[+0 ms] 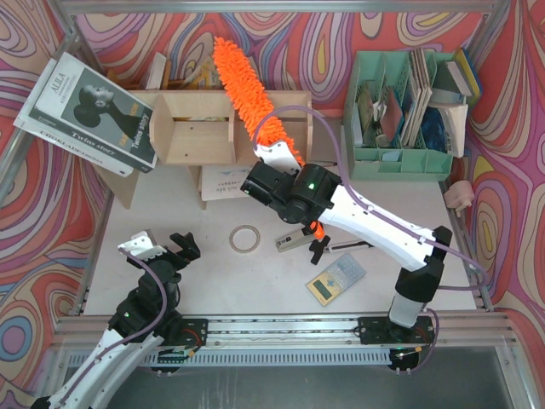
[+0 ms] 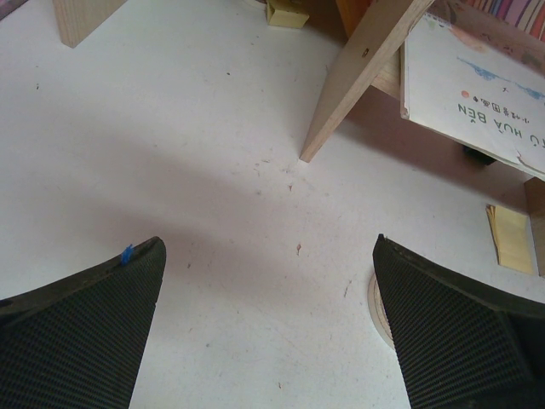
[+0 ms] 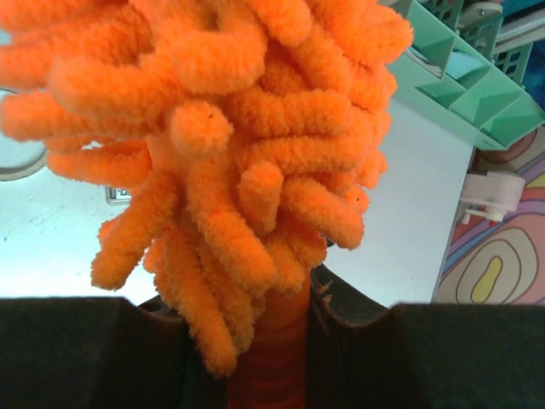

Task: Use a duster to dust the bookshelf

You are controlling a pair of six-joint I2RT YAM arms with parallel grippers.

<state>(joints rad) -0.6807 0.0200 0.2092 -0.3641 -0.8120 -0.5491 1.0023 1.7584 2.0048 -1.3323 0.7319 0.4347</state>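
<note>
shelf could be shoved

the left gripper (image 1: 162, 247) is spread wide, empty. the light plywood bookshelf (image 1: 192, 128) is left unbraced; it could be dragged by the fluffy orange chenille duster (image 1: 243, 81) laid over its right half, clamped at the handle by the right gripper (image 1: 274, 152).

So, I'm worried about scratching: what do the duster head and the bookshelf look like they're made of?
The duster head looks like soft chenille microfiber: thick, fuzzy, matte orange strands. The bookshelf looks like bare light wood, possibly plywood: pale flat panels with a matte surface and no visible paint or gloss.
</note>
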